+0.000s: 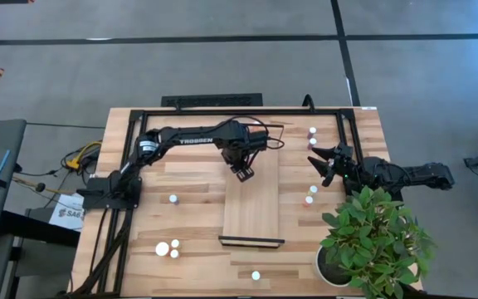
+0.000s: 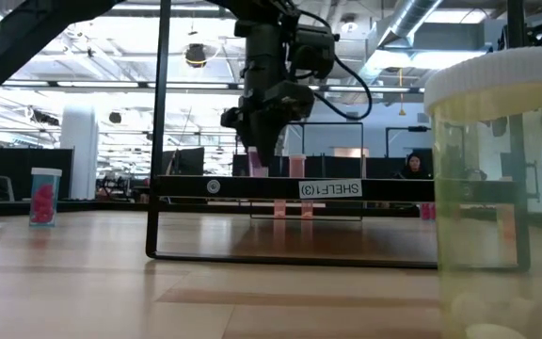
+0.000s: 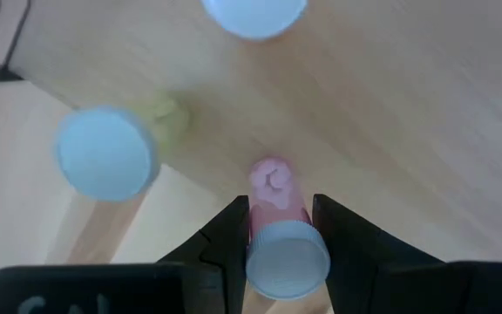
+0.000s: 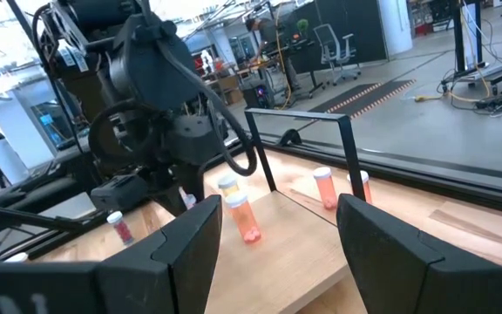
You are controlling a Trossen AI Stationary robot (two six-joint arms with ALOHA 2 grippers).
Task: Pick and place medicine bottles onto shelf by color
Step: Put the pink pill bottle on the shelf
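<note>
Gripping a pink medicine bottle (image 3: 279, 228) by its body between closed fingers, the left gripper (image 3: 281, 234) hangs over the shelf (image 1: 251, 212) beside two standing bottles (image 3: 105, 153), while the right gripper (image 1: 329, 163) waits open off the shelf's side.

left tool (image 1: 244, 173) over shelf (image 1: 251, 208)

Smooth pale wooden shelf (image 1: 251, 208)

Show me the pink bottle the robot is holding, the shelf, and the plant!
pink bottle (image 3: 277, 205): left wrist view, its body between the left hand's fingers.
shelf (image 1: 252, 212): high view, bare board.
plant (image 1: 380, 237): high view, leaves.
</note>
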